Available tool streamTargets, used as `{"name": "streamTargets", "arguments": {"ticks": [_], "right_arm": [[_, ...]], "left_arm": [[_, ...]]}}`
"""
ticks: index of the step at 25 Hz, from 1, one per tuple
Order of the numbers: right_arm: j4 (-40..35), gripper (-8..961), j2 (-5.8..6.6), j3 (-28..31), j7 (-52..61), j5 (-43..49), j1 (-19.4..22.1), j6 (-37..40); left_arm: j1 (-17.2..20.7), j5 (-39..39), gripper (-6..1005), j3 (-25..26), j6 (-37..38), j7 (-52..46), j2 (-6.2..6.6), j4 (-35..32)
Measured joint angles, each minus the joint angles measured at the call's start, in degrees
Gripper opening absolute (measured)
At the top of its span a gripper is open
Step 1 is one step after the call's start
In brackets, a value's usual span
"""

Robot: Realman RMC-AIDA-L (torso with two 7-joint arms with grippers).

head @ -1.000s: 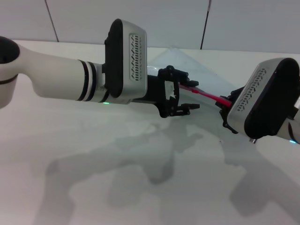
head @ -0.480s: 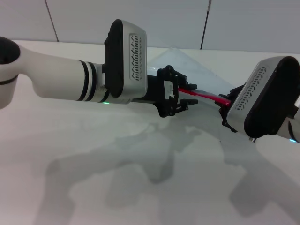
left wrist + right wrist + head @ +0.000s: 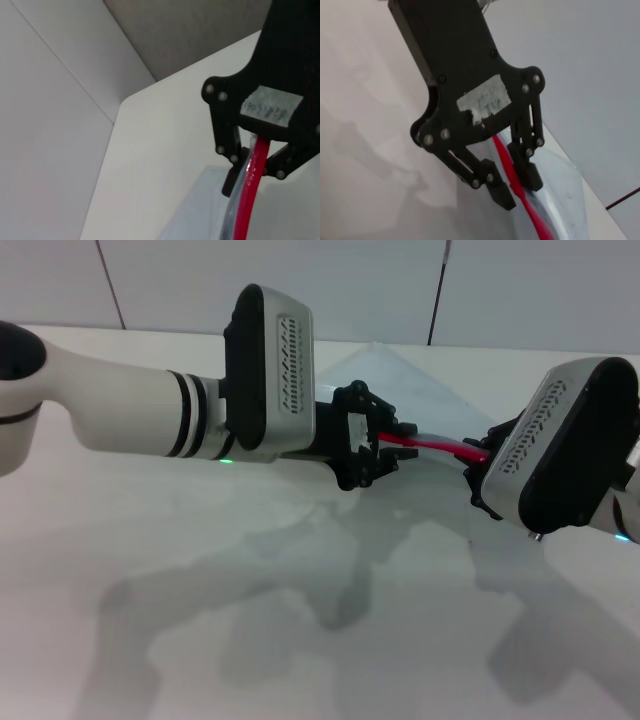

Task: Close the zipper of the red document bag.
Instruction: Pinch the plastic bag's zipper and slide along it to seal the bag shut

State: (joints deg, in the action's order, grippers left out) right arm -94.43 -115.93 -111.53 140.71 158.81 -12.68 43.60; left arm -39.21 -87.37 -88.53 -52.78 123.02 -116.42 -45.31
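Bag [image 3: 420, 400] is held up by its edge above the table [image 3: 200, 640] beyond our fingers, its zipper [image 3: 435, 446] stretched as a red line between both grippers. Our left gripper [image 3: 388, 440] has its fingers nearly together around the zipper's near end, the red strip passing between them, though we cannot tell whether they grip it. Our right gripper [image 3: 478, 455] has its fingers clamped on the zipper at the other end.

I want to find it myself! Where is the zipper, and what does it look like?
Look above the white table, between the two robot arms, where a see-through bag is held up. The zipper is the thin strip along the bag's edge, stretched between both grippers. It is the only bright red thing there.
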Motion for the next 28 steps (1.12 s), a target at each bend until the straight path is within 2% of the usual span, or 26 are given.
{"name": "streamTargets", "arguments": {"ticks": [4, 20, 25, 28], "right_arm": [[0.00, 55, 0.00, 0.00, 0.00, 0.00, -0.03, 0.00], [-0.46, 59, 0.00, 0.00, 0.00, 0.01, 0.11, -0.13], [-1.04, 61, 0.00, 0.00, 0.00, 0.06, 0.21, -0.07], [-1.11, 62, 0.00, 0.02, 0.00, 0.07, 0.22, -0.06]], "left_arm": [[-0.08, -0.03, 183, -0.87, 0.37, 0.14, -0.09, 0.05], [0.69, -4.19, 156, -2.88, 2.21, 2.40, -0.27, 0.04], [0.84, -4.40, 92, -3.04, 2.51, 2.47, -0.17, 0.04], [0.94, -4.40, 110, -2.96, 2.60, 2.40, -0.16, 0.04]]}}
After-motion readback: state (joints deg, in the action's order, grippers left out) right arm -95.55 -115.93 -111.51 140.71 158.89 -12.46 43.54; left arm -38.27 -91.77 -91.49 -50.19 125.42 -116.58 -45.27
